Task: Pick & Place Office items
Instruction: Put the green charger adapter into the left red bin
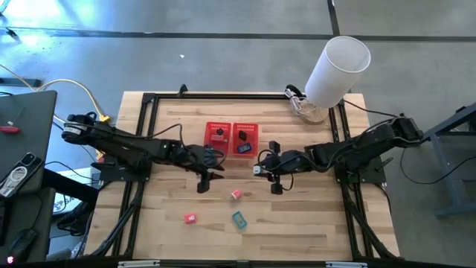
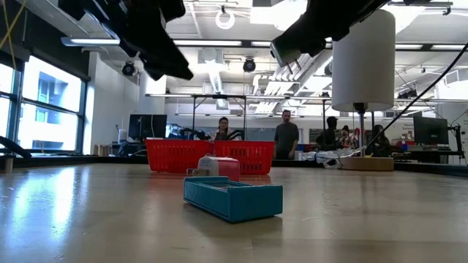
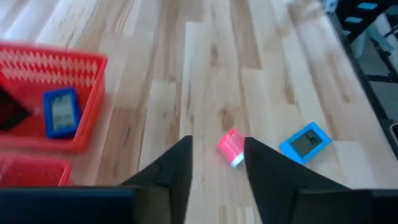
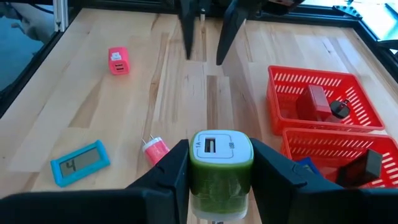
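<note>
Green item [image 4: 220, 168] | clenched in right gripper [image 4: 219, 163] jaws | left gripper [image 3: 216, 163] jaws released, empty

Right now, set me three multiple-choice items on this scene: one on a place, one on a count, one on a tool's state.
1. Where does the teal item lie?
A. In the red mesh basket
B. On the bare table, outside the basket
C. In the left tool

2. How many small items lie on the table outside the basket?
A. One
B. Five
C. Three

3. What is the right tool doing?
A. It is shut on the green item
B. It is open and empty
C. It is shut on the white cylinder

Answers:
1 B: the high view shows it on bare wood, nearer the table's front edge than the basket.
2 C: teal item, pale pink item and red-pink item.
3 A: the right wrist view shows the green item clamped between its fingers.
</note>
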